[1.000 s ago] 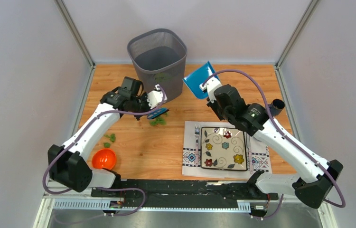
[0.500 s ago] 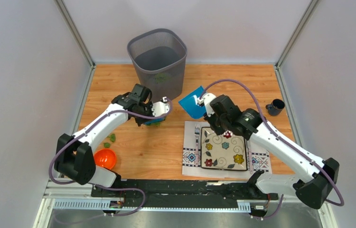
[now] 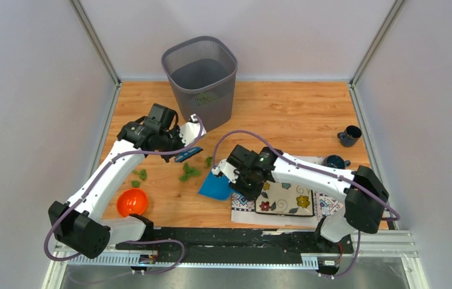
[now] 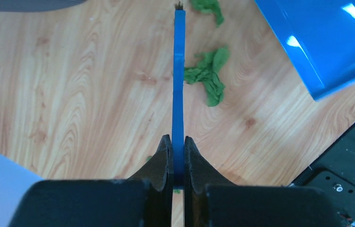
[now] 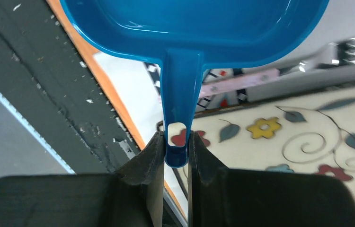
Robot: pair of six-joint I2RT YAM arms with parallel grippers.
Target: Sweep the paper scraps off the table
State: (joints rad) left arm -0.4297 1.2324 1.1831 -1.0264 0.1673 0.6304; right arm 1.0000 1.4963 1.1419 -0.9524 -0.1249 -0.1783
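Green paper scraps (image 3: 188,172) lie on the table (image 3: 290,117) mid-left, with one bit (image 3: 208,161) just beyond and a small cluster (image 3: 140,175) further left. My left gripper (image 3: 177,146) is shut on a thin blue brush (image 3: 186,155), whose tip is just behind the scraps. In the left wrist view the brush (image 4: 179,80) runs out from my gripper (image 4: 178,142), with scraps (image 4: 208,75) to its right. My right gripper (image 3: 231,179) is shut on the handle of a blue dustpan (image 3: 215,187), right of the scraps. The dustpan also shows in both wrist views (image 4: 322,42) (image 5: 190,23), with my right gripper (image 5: 176,137) on its handle.
A grey mesh bin (image 3: 200,75) stands at the back. An orange bowl (image 3: 132,201) sits front left. A white patterned placemat (image 3: 329,205) with a flowered plate (image 3: 284,195) lies front right. Two dark mugs (image 3: 349,135) (image 3: 334,161) stand at the right.
My right arm swung the dustpan from the back near the bin down to the front, left of the placemat. My left arm drew the brush slightly left and toward the front, uncovering the scraps.
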